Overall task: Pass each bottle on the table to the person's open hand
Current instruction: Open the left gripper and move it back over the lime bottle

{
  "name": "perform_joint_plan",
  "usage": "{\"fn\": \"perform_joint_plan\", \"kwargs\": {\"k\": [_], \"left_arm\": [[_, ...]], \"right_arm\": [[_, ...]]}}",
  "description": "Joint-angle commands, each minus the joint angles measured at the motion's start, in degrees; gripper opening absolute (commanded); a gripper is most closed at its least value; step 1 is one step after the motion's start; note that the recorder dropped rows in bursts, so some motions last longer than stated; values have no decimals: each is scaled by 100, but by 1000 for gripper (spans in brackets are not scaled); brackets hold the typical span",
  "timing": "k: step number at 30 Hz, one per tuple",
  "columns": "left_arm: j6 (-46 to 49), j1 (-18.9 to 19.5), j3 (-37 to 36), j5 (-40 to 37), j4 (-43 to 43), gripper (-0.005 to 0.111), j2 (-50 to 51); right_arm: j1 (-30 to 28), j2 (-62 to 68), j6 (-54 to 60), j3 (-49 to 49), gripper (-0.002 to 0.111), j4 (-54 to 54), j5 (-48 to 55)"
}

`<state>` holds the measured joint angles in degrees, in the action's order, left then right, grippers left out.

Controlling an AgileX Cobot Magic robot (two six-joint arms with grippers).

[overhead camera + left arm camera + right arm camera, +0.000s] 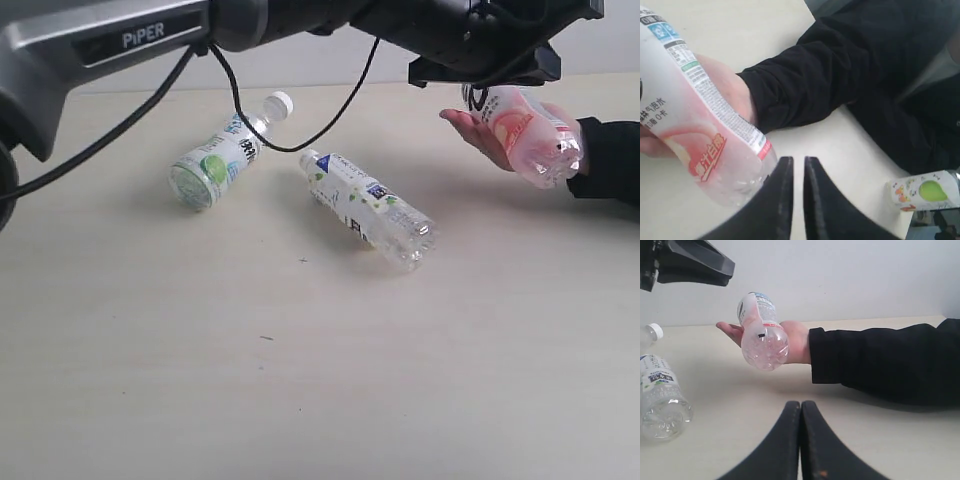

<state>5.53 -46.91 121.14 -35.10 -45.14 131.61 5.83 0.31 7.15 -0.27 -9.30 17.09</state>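
Pink-labelled bottle (525, 135) across open palm (475, 135)

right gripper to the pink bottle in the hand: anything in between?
Nothing. Only bare table lies between the shut right gripper and the pink bottle resting on the open hand. The right wrist view shows it.

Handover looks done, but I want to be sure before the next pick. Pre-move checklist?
1. Pink bottle lies in the person's hand: ok.
2. Left gripper off that bottle, jaws nearly together with nothing between them: ok.
3. Right gripper ready to grasp: not ok, it is shut and empty.
4. Next targets in view: ok, two white-capped bottles lie on their sides on the table.
5. Hand free for another bottle: not ok, the pink bottle fills it.
6. Left arm's clearance above the hand: small, the gripper is still close to the bottle.
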Motion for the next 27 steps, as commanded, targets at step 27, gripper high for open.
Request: {"fn": "perform_joint_plan", "kwargs": {"k": [27], "left_arm": [[-1068, 18, -2953, -2185, 5373, 0, -3543]], "right_arm": [[-44, -31, 16, 27, 0, -17, -46]]}}
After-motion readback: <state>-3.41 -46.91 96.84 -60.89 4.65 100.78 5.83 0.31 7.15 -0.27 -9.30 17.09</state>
